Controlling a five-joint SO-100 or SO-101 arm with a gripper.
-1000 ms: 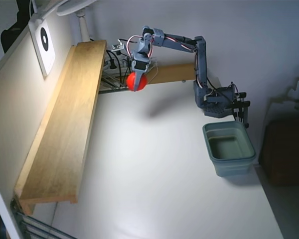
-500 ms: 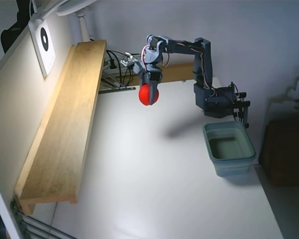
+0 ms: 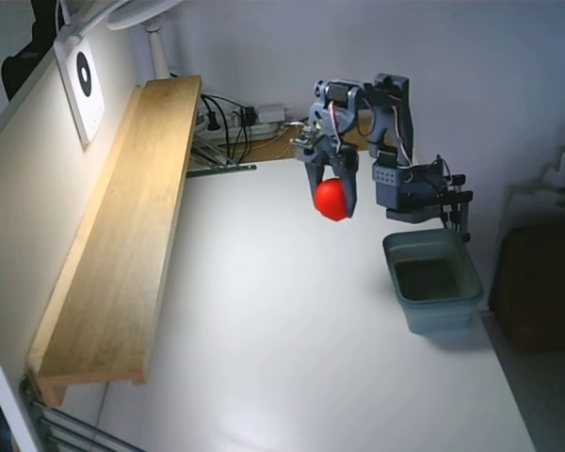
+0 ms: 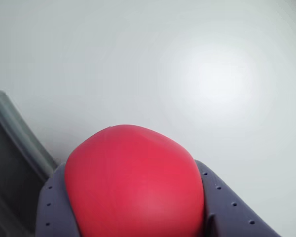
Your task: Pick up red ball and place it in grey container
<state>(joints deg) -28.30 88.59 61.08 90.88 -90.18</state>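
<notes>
The red ball point(image 3: 332, 199) hangs in the air above the white table, clamped in my gripper point(image 3: 334, 205), which is shut on it. In the wrist view the red ball point(image 4: 134, 183) fills the lower middle, with a purple-grey finger on each side of it. The grey container point(image 3: 433, 280) stands on the table to the right of the ball and lower in the fixed view, apart from it. In the wrist view a strip of the grey container's rim point(image 4: 19, 133) shows at the left edge.
A long wooden shelf point(image 3: 122, 226) runs along the left wall. Cables and a power strip point(image 3: 235, 122) lie at the back. The arm's base point(image 3: 416, 193) stands just behind the bin. The white table point(image 3: 264, 339) stretches open toward the front.
The arm has swung to the right with the ball in its gripper, from near the back shelf end toward the bin. The ball also hangs a bit lower in the view.
</notes>
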